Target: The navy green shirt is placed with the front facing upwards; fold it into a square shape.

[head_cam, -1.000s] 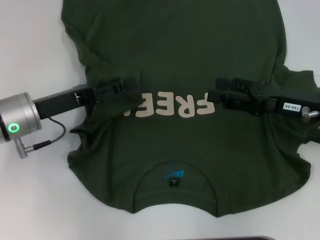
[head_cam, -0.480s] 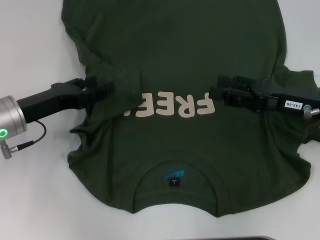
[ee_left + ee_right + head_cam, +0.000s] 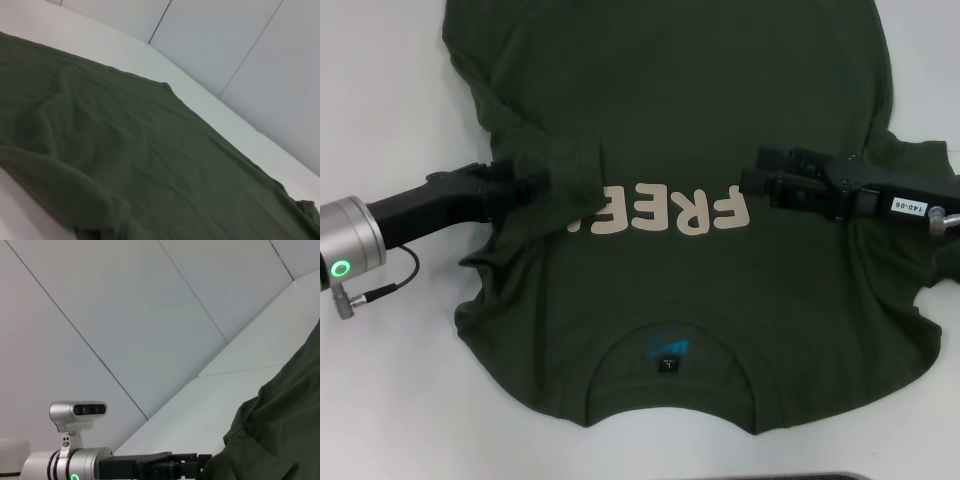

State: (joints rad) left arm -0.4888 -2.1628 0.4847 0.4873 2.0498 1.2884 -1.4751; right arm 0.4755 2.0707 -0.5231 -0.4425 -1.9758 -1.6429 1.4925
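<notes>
The navy green shirt (image 3: 680, 90) lies flat on the white table, front up, with its cream "FREE" lettering (image 3: 665, 212) across the middle. Its collar and black neck label (image 3: 666, 364) point toward me. The sleeve on my left (image 3: 555, 160) is folded inward over the chest. My left gripper (image 3: 535, 182) sits low at the outer edge of that folded sleeve. My right gripper (image 3: 752, 186) rests over the cloth just beside the lettering's right end. The left wrist view shows rumpled green cloth (image 3: 150, 165), the white table and pale wall panels. The right wrist view shows the shirt's edge (image 3: 280, 430) and, farther off, the left gripper (image 3: 185, 462).
Bare white table (image 3: 380, 90) lies to the left of the shirt and along the near edge. The shirt's other sleeve (image 3: 920, 160) lies bunched under my right arm. A dark strip (image 3: 800, 477) shows at the table's front edge. Pale wall panels stand behind.
My left gripper has drawn back leftward from on top of the folded sleeve to its outer edge. The right gripper has barely shifted. The sleeve stays folded.
</notes>
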